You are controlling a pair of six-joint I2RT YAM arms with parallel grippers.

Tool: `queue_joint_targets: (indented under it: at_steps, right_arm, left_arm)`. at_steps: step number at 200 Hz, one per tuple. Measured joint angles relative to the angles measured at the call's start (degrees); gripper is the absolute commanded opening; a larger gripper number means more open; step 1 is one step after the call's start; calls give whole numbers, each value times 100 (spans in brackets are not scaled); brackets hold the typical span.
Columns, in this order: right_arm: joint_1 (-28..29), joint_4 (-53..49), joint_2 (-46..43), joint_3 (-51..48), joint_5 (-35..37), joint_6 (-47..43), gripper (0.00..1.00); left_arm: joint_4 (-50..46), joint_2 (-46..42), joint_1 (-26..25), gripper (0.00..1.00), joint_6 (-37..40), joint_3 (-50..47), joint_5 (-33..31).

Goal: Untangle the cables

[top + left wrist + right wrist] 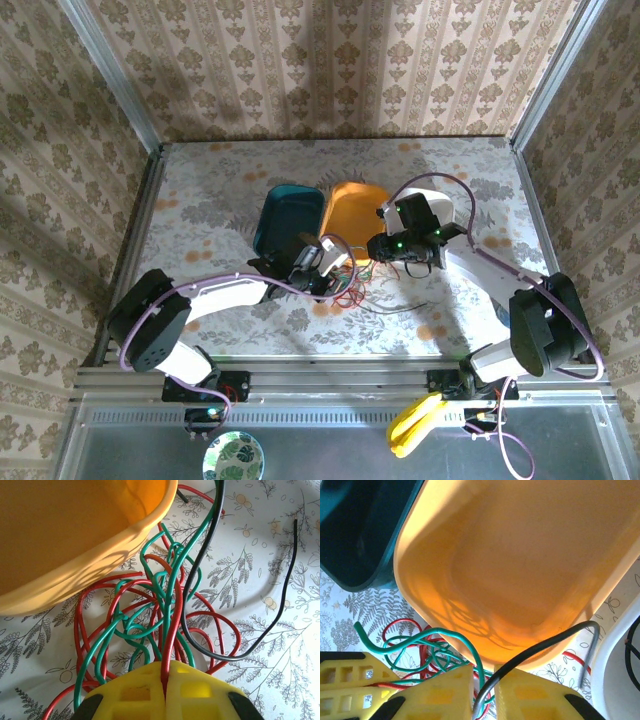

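The cables are a knot of red [175, 625], green [165, 580] and black [280, 615] wires lying on the table in front of the orange bin [75, 540]. From above the knot [350, 290] sits between the two grippers. My left gripper [165, 672] is shut on one red cable that rises out of the tangle. My right gripper [482, 680] hovers at the near rim of the orange bin [520, 555]. Its jaws stand slightly apart, and a black cable [535, 652] runs through the gap, with a green one [420, 635] behind it.
A teal bin [290, 215] stands left of the orange bin [355, 205] at mid-table. A loose black wire [395, 308] trails toward the near edge. The left gripper's yellow fingers [350, 680] sit close by in the right wrist view. A white rim [620, 670] is at that view's right edge.
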Motion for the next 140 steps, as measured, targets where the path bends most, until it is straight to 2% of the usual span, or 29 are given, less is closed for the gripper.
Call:
queue_joint_targets:
  at_steps: [16,40,62,104,140]
  right_arm:
    - [0,-4,0,9,15,-22,6]
    - [0,-33,-107,61,162,-39,4]
    - [-20,-173,-603,221,350,-39,3]
    - [-256,-216,-1637,1231,938,-133,3]
    - [-688,-111,-1845,1910,1340,-302,4]
  left_arm:
    - [-4,0,0,0,2,2,0]
    - [-28,0,0,0,2,2,0]
    - [-39,2,0,0,2,4,0]
    - [-48,13,0,0,2,4,0]
    - [-81,15,-17,0,4,4,-9]
